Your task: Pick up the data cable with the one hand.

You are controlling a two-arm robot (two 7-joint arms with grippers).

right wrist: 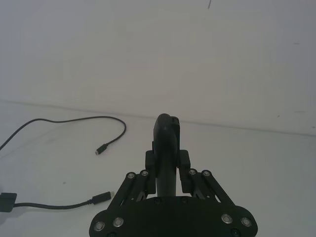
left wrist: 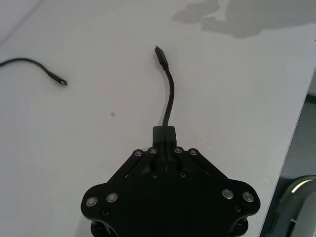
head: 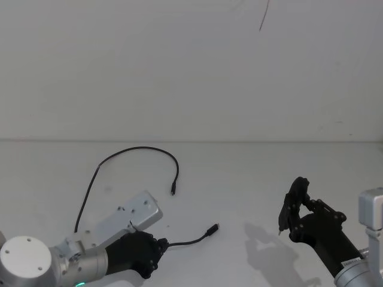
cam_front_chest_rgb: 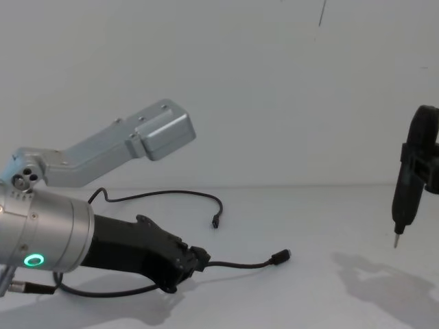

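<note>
On the table (head: 251, 179) — cable (head: 143, 148) in left hand (head: 163, 244)

The left hand is clenched on the cable near one plug (head: 212, 228) — that short tail runs just ahead, the rest loops beside the arm (head: 90, 263). Well apart, the right hand (head: 293, 209) grips a pen tool (cam_front_chest_rgb: 410, 179).

**The tally, item by item**

One data cable (head: 137, 149), folks, just the one. It carries two plugs: the near plug (head: 213, 228), and the far plug (head: 173, 190) between ten and eleven o'clock of it. Two grippers, the left gripper (left wrist: 164, 132) and the right gripper (right wrist: 167, 159). One pen-like tool (cam_front_chest_rgb: 410, 179). One green ring light (cam_front_chest_rgb: 32, 260).
</note>
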